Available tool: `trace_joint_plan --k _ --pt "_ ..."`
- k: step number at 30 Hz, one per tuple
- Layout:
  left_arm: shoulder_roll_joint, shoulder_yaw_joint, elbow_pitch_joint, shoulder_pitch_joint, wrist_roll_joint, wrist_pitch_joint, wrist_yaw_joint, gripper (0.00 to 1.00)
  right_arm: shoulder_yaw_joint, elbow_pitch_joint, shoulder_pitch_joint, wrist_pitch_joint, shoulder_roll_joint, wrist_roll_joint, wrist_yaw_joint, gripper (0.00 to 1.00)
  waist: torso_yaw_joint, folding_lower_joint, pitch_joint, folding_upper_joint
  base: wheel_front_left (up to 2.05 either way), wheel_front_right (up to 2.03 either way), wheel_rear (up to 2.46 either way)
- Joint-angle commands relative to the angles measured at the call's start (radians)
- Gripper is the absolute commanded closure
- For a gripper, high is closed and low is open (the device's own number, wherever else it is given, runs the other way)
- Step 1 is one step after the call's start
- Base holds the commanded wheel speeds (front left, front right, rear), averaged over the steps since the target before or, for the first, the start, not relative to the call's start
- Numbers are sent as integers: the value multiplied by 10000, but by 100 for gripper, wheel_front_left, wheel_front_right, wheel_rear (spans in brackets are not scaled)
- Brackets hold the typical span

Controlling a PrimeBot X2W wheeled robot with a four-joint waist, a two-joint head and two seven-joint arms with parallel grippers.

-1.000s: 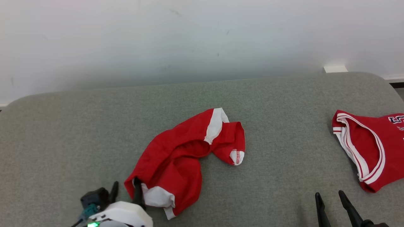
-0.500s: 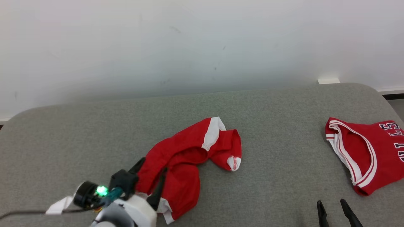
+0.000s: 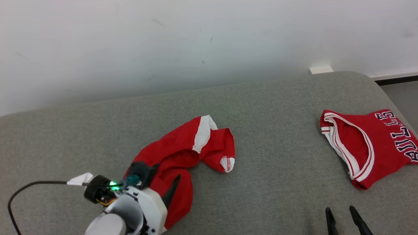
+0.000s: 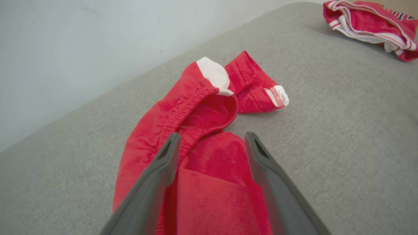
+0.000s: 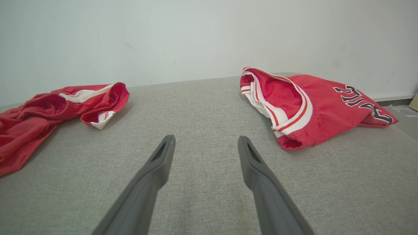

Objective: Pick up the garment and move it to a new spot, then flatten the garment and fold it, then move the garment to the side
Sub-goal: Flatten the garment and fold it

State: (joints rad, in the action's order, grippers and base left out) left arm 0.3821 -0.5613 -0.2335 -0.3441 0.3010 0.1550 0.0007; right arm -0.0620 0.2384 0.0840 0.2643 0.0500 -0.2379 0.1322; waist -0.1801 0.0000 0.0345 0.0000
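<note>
My left end effector (image 4: 213,137) hangs over the near end of the crumpled red shorts (image 3: 176,147), fingers spread wide and gripping nothing. My right end effector (image 5: 206,138) is wide too, over the bare grey table (image 3: 277,114). The shorts lie left of centre, and a red jersey (image 3: 375,140) lies well apart at the right. Behind stands a white wall (image 3: 196,39).
</note>
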Motion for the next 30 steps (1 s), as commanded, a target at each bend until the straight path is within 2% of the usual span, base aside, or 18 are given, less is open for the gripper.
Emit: trace_joint_plan --k 1,3,8,12,17,24,26,28,29,30 --pt "-168 7 -116 -243 56 -60 47 0 24 4 -63 -9 15 4 -30 0 -23 0 117 0 0 0 0" --pt "-507 -26 -345 -530 113 -94 95 0 28 0 -160 -10 17 43 -30 0 -16 0 223 0 0 0 0" --pt "-1792 98 -1342 -1254 748 -81 276 0 -119 -61 -490 -10 17 35 -29 0 -64 0 660 0 0 0 0" --pt "-2374 167 -2335 -1856 841 -78 489 0 -274 -60 -768 -9 18 45 -30 0 -240 0 1015 0 0 0 0" --pt "-2609 358 -3337 -2435 886 -221 851 0 -199 -31 -900 -9 14 26 -30 0 -458 0 1296 0 0 0 0" --pt "-2848 654 -4312 -2918 1297 -550 927 2 -262 -10 -1070 -9 15 -82 -30 0 -710 0 1546 0 0 0 0" --pt "-2892 729 -4558 -3099 1312 -734 965 7 -302 -9 -1105 -9 17 -116 -29 0 -772 0 1608 0 0 0 0" --pt "-2942 839 -4801 -3259 1416 -908 1007 19 -334 -3 -1180 -10 17 -115 -31 0 -831 0 1668 0 0 0 0" --pt "-2964 878 -4919 -3328 1495 -963 993 46 -341 1 -1204 -9 17 -127 -29 0 -856 0 1688 0 0 0 0" --pt "-2994 930 -5039 -3394 1591 -1004 974 89 -345 7 -1213 -9 17 -136 -31 0 -883 0 1706 0 0 0 0"
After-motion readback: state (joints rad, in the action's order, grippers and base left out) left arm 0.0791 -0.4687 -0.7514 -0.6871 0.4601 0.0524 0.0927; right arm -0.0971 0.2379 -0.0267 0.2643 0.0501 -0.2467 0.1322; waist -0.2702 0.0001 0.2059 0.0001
